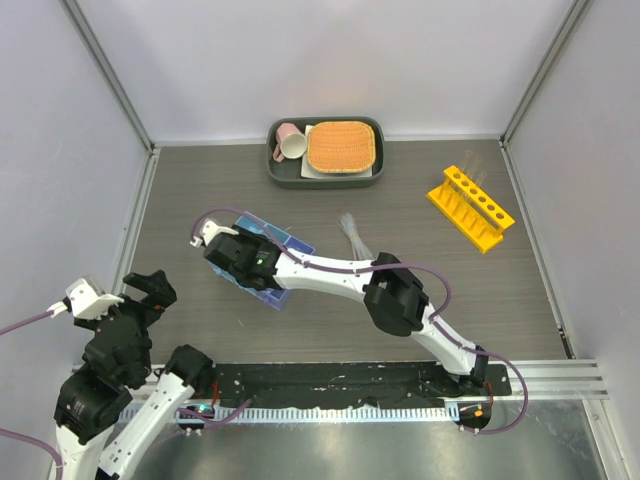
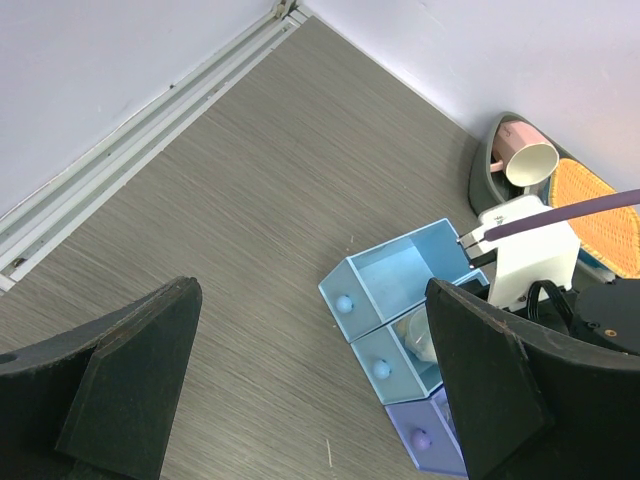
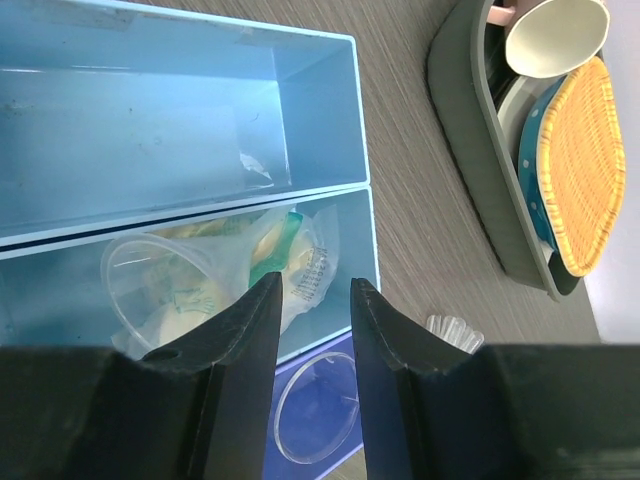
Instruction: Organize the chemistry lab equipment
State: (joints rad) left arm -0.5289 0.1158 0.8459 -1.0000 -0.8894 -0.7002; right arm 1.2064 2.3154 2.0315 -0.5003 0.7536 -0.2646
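Right end effector [image 3: 312, 295] over blue tray [image 3: 150, 120], compartment with clear beaker [image 3: 150, 290], for sorting; jaws narrow, we can't tell grip; left end effector [image 2: 315, 340] wide open, idle aside

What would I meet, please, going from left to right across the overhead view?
Left pincer → blue tray → clear pipettes → yellow rack.

Top view from high over the near edge, looking down on the whole table [image 1: 500, 290], left wrist view angled across toward the blue three-compartment tray [image 2: 390, 275], right wrist view close over it — pink mug [image 3: 555, 35] upper right in both.
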